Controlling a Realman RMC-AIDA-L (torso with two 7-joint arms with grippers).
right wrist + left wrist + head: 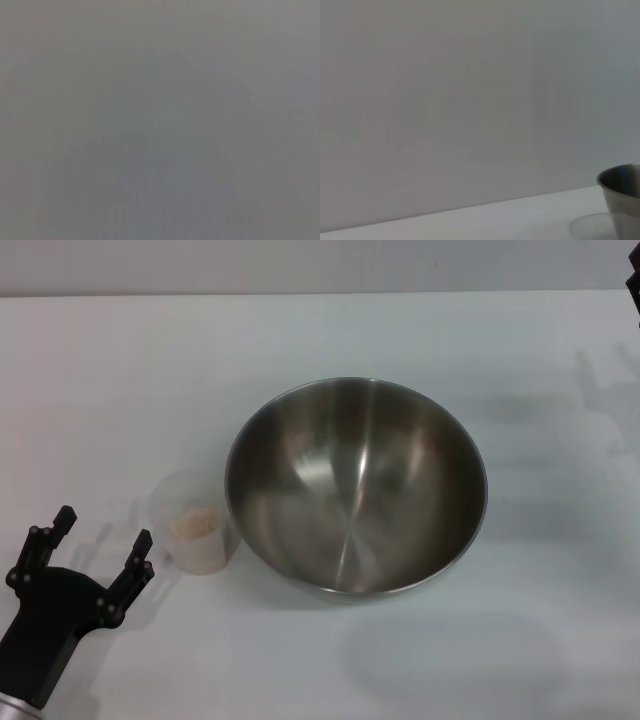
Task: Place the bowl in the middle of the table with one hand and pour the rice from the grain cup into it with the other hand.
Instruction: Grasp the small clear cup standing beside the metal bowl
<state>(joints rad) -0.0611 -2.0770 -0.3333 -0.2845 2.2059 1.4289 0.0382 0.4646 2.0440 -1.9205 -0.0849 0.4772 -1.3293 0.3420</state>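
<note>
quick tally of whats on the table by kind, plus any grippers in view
steel bowl: 1, empty
clear grain cup: 1, holding rice, beside the bowl
left gripper: 1, fingers open, near the cup
right gripper: only a dark sliver at the head view's far right edge, not counted
total: 3

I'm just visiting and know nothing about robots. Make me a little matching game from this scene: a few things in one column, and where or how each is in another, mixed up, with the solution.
Things:
1. large round stainless-steel bowl
2. small clear plastic grain cup
3. pale beige rice
4. black-fingered left hand

Places or states:
A. open, empty, at the near left corner of the white table
B. a small heap inside the clear cup
C. empty, in the middle of the table
D. upright, right beside the bowl's left side

Pairs: 1-C, 2-D, 3-B, 4-A
</note>
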